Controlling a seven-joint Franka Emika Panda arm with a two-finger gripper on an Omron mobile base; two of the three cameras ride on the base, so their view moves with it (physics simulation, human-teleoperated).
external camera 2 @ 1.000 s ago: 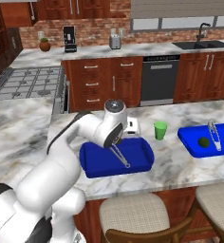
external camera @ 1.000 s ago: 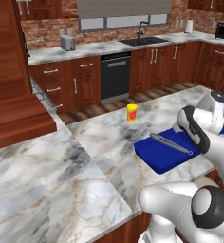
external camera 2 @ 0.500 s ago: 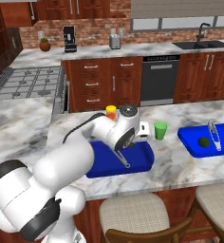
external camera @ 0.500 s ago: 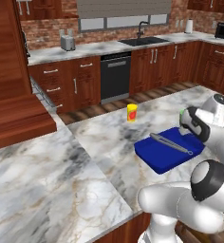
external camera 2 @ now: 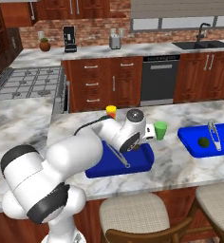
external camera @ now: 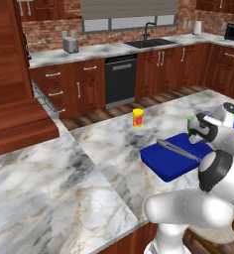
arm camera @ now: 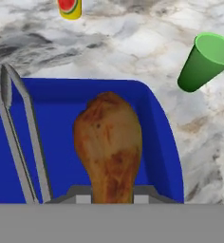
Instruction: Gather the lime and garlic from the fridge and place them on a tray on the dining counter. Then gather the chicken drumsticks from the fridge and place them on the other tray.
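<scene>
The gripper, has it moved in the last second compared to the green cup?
Yes. The gripper has swung toward the green cup, over the near blue tray.

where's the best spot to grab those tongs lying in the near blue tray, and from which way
Grip the tongs around mid-length, coming straight down from above. They lie flat on the floor of the blue tray, two slim arms joined at the near end, so close across both arms. Stay to the side away from the chicken drumstick, which the gripper holds beside them.

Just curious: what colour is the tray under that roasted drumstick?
Deep blue tray, clearest in the hand view, beneath the reddish-brown drumstick.
</scene>
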